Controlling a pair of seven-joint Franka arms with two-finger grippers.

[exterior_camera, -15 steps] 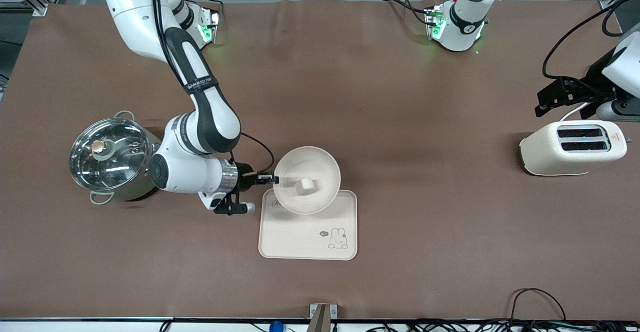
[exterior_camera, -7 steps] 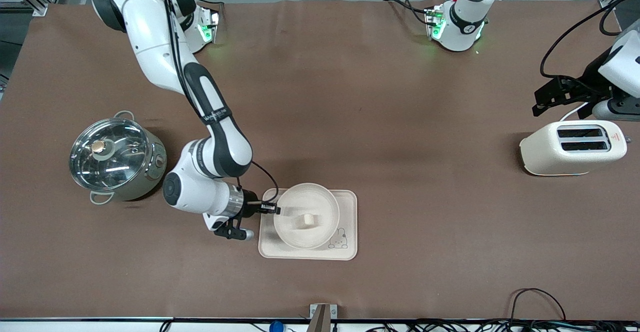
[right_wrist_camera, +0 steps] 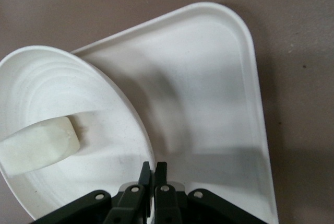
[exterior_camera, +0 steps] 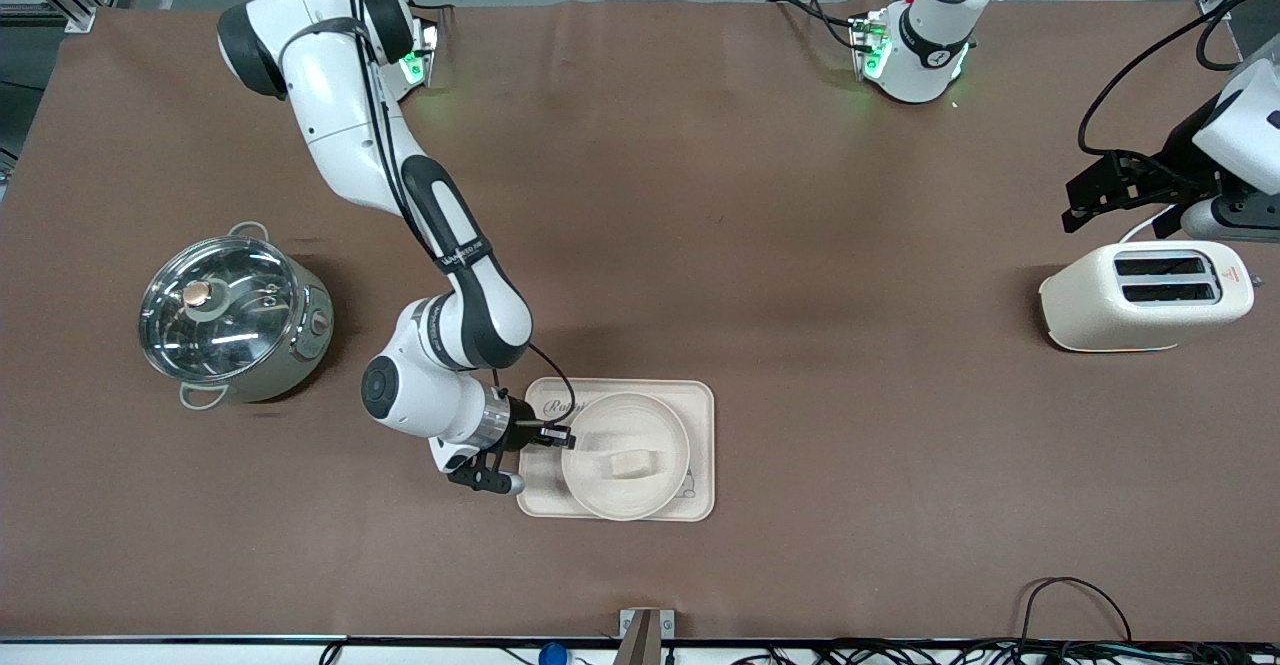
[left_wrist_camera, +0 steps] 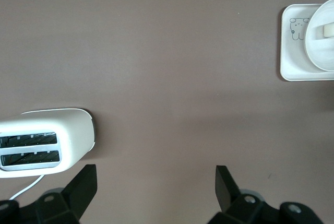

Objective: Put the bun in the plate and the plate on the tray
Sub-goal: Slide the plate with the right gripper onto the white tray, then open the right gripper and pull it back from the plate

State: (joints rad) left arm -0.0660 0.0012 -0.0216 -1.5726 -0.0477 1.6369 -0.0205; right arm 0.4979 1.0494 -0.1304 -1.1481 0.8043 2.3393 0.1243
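Cream on cream: the plate (exterior_camera: 625, 456) sits over the tray (exterior_camera: 700, 400), toward the tray edge nearer the front camera, with the bun (exterior_camera: 630, 463) lying inside the plate. The right gripper (exterior_camera: 562, 436) pinches the plate's rim on the side toward the right arm's end of the table; in the right wrist view its fingers (right_wrist_camera: 147, 176) are pressed together on the thin lip. I cannot tell whether the plate already bears fully on the tray or hangs just above it.

The step in hand, as I judge it, is setting the plate down and letting go. To do that well, the plate should come level and settle flat before the gripper spreads, since a tilted release could roll the bun toward the rim or make the plate rock. The plate lies close to the tray's nearer edge, so a small shift toward the tray's middle before release would leave more margin. The fingers should open only enough to clear the lip, then draw back level and away from the rim so they do not drag the plate along.

The left gripper (left_wrist_camera: 154, 185) waits spread wide above bare table beside the toaster (exterior_camera: 1145, 296). A glass-lidded pot (exterior_camera: 230, 313) stands toward the right arm's end of the table, well apart from the tray.
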